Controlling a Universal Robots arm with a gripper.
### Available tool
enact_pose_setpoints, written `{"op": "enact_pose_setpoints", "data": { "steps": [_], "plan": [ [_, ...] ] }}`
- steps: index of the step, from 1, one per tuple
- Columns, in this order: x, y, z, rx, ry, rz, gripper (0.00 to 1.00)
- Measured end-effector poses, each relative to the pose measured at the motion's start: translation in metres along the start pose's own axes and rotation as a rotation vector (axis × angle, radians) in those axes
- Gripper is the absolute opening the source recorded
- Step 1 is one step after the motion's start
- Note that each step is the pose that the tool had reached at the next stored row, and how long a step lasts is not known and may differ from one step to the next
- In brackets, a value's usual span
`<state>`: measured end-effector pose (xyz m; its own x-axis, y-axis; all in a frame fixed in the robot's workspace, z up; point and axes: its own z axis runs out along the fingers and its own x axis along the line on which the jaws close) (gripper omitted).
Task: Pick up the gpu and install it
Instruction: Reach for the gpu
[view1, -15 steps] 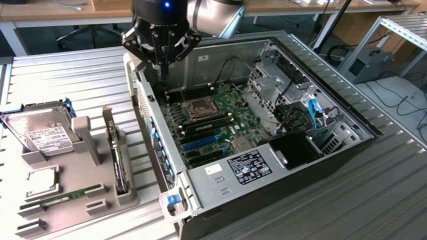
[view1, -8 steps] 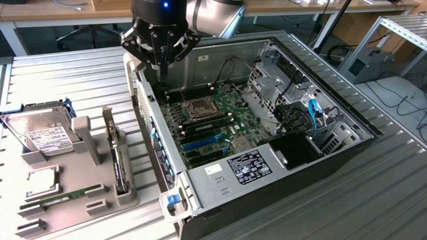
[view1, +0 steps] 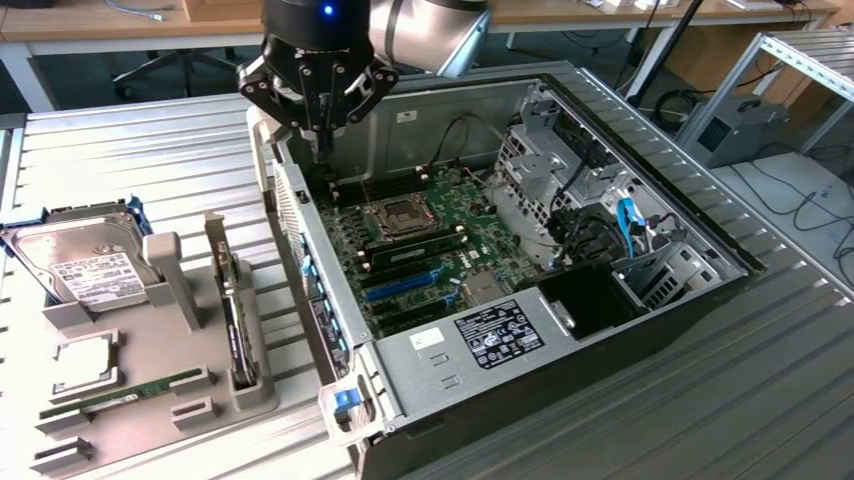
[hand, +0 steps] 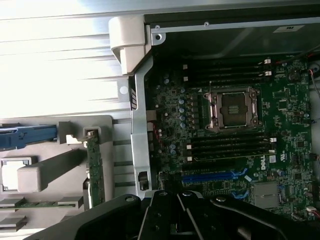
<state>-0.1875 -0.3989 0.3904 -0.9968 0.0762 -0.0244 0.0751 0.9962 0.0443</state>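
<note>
The gpu (view1: 238, 325) stands edge-on in a slot of the grey holder (view1: 160, 430) at the exterior view's left, a thin dark card with a metal bracket at its far end. In the wrist view the gpu (hand: 94, 167) shows as a narrow green strip beside the case wall. My gripper (view1: 320, 135) hangs shut and empty over the far left corner of the open computer case (view1: 534, 340), well away from the gpu. Its black linkage (hand: 172, 217) shows above the motherboard (hand: 225, 140).
A hard drive (view1: 83, 268), a CPU (view1: 83, 362) and a RAM stick (view1: 127, 392) rest in the same holder. Inside the case are the CPU socket (view1: 403, 217), blue expansion slots (view1: 407, 285) and a drive cage with cables (view1: 574, 200). Ribbed metal tabletop surrounds everything.
</note>
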Motion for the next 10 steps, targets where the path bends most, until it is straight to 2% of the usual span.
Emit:
{"op": "enact_pose_setpoints", "data": {
  "steps": [10],
  "plan": [
    [0.0033, -0.0003, 0.0003, 0.0000, 0.0000, 0.000, 0.11]
  ]
}}
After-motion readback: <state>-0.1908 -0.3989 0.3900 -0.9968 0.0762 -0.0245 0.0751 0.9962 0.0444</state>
